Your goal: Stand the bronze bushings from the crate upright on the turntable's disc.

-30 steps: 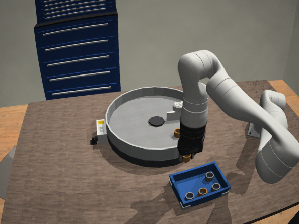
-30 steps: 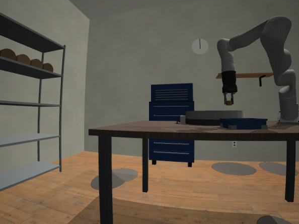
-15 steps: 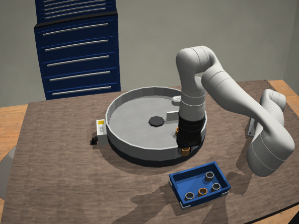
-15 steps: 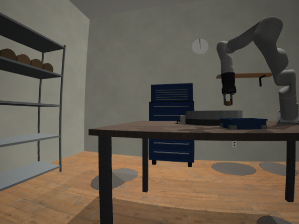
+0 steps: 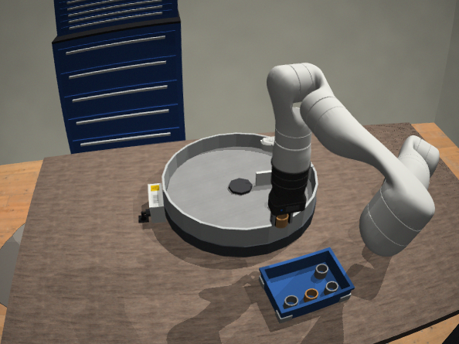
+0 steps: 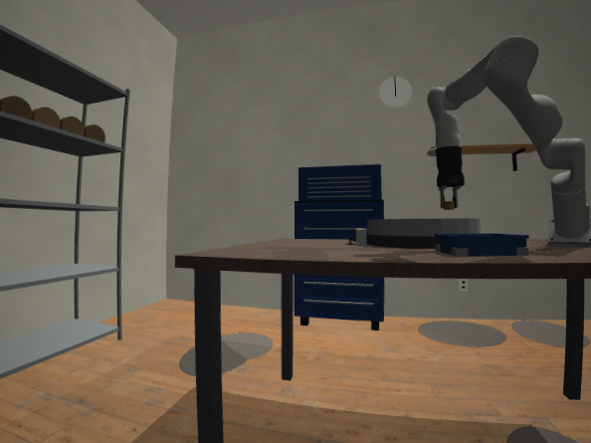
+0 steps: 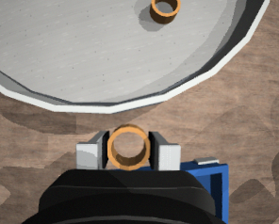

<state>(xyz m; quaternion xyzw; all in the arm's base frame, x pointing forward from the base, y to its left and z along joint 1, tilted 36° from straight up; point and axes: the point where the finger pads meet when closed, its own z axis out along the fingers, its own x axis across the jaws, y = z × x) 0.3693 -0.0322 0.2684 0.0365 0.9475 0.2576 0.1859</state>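
Note:
My gripper (image 5: 282,222) (image 6: 449,204) (image 7: 128,144) is shut on a bronze bushing (image 5: 281,221) (image 6: 449,206) (image 7: 128,166), held upright, just above the turntable's near right rim. Another bronze bushing (image 7: 164,18) stands upright on the grey disc (image 5: 205,204) (image 7: 71,56); the arm hides it in the top view. The dark hub (image 5: 240,186) is at the disc's centre. The blue crate (image 5: 290,283) (image 6: 483,245) (image 7: 224,188) holds one bronze bushing (image 5: 313,294) at its front wall and three steel bushings (image 5: 321,275) (image 5: 331,287) (image 5: 290,301), all upright.
A raised grey wall (image 5: 201,223) (image 6: 423,227) (image 7: 108,108) rings the disc. A small upright plate (image 5: 263,178) stands right of the hub, partly behind the gripper. A white part (image 5: 266,141) sits at the back rim. A control box (image 5: 156,208) is fixed at the turntable's left side.

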